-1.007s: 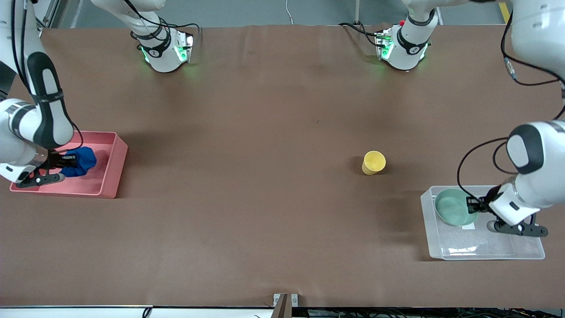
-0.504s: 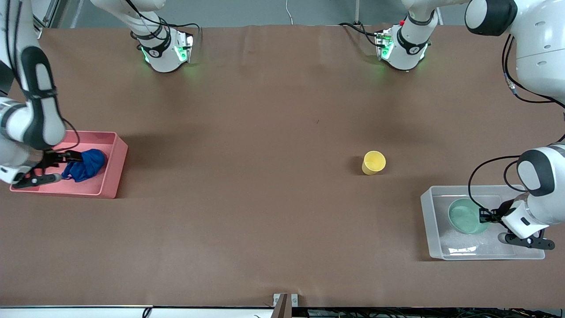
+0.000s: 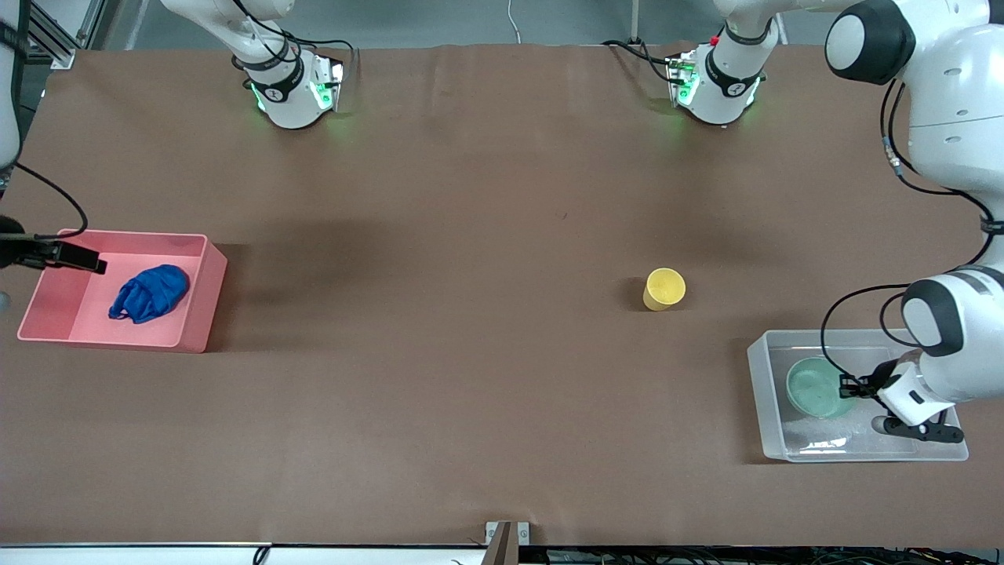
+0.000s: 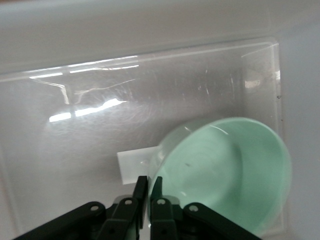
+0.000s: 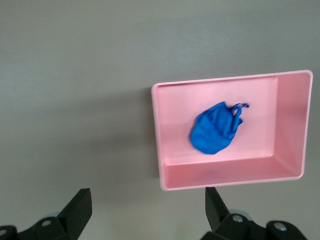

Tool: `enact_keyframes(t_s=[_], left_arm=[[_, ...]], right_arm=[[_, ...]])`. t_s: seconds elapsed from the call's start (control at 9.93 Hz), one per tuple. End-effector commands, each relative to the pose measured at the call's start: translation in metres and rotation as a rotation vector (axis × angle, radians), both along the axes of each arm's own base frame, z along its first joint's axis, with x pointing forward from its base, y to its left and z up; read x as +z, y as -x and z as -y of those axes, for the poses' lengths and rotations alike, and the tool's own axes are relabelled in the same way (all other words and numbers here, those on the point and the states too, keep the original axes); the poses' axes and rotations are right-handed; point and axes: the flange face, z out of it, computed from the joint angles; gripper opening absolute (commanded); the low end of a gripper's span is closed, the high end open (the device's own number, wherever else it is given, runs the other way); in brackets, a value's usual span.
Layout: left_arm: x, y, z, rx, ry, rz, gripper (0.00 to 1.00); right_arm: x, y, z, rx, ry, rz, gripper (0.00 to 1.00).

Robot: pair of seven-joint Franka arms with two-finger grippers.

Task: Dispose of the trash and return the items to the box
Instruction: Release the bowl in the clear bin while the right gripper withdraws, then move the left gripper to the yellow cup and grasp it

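Note:
The blue trash wad (image 3: 149,292) lies loose in the pink bin (image 3: 196,314); the right wrist view shows the wad (image 5: 215,127) and the bin (image 5: 156,135) from above. My right gripper (image 3: 74,257) is open and empty, raised by the bin at the right arm's end of the table, its fingertips wide apart (image 5: 147,200). My left gripper (image 3: 847,386) is shut on the rim of the mint-green bowl (image 3: 816,386) inside the clear box (image 3: 757,369). The left wrist view shows the jaws (image 4: 149,182) pinching the tilted bowl (image 4: 235,170) over the box floor (image 4: 100,135). The yellow cup (image 3: 664,288) stands on the table.
The cup stands alone on the brown table, farther from the front camera than the clear box and toward the middle. A white sticker (image 4: 131,166) lies on the box bottom. Both arm bases stand along the back edge.
My right gripper has let go of the blue wad, opened and risen away from the pink bin. My left gripper has carried the bowl lower into the clear box.

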Motion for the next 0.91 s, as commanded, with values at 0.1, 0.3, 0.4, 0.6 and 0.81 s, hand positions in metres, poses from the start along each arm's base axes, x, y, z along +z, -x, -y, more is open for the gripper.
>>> enact_keyframes(t_s=[0.1, 0.3, 0.4, 0.6, 0.81], left_arm=[[-0.018, 0.010, 0.005, 0.013, 0.017, -0.023, 0.58], [0.053, 0.005, 0.016, -0.017, -0.002, 0.035, 0.91], [0.097, 0.008, 0.038, -0.044, -0.001, 0.032, 0.93], [0.164, 0.035, 0.076, -0.051, -0.029, 0.006, 0.93], [0.180, 0.082, 0.126, -0.023, -0.058, -0.005, 0.93]], right_arm=[[0.074, 0.045, -0.021, -0.042, -0.007, 0.075, 1.00], [0.107, 0.055, 0.000, -0.020, -0.003, 0.091, 1.00], [0.131, 0.054, 0.010, -0.008, 0.014, 0.138, 1.00], [0.132, 0.049, 0.010, -0.002, 0.021, 0.142, 1.00], [0.120, 0.053, 0.004, -0.001, 0.010, 0.092, 1.00]])
